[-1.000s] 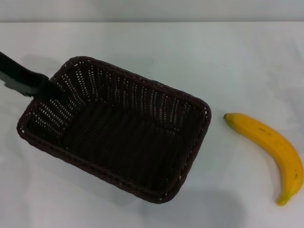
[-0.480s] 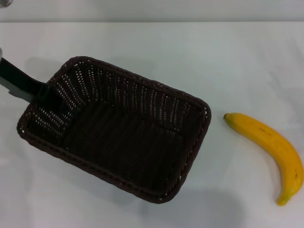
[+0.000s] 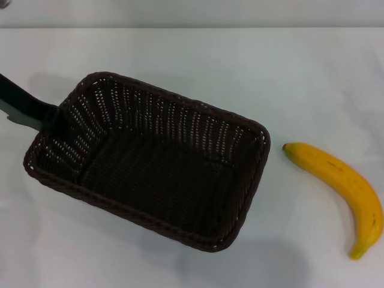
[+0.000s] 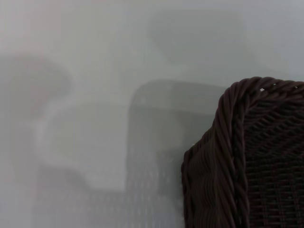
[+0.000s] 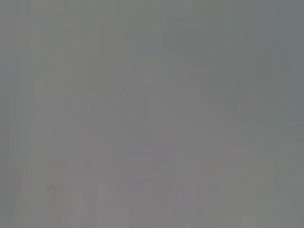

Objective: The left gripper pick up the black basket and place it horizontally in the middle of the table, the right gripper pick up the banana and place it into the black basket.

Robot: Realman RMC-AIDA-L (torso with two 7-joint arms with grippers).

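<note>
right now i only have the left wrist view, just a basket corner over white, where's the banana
observer: The banana lies on the table, to the right of the black basket and apart from it.
operator: anything in the basket
observer: No, it is empty.
operator: where's my end effector on it
observer: The left end effector is at the basket's left short side, near the middle.

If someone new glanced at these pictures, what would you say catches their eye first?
The black basket dominates the middle of the white table, lying at a slant. The left gripper meets its left end at the rim. Off to the right, apart from the basket, lies the yellow banana.
</note>
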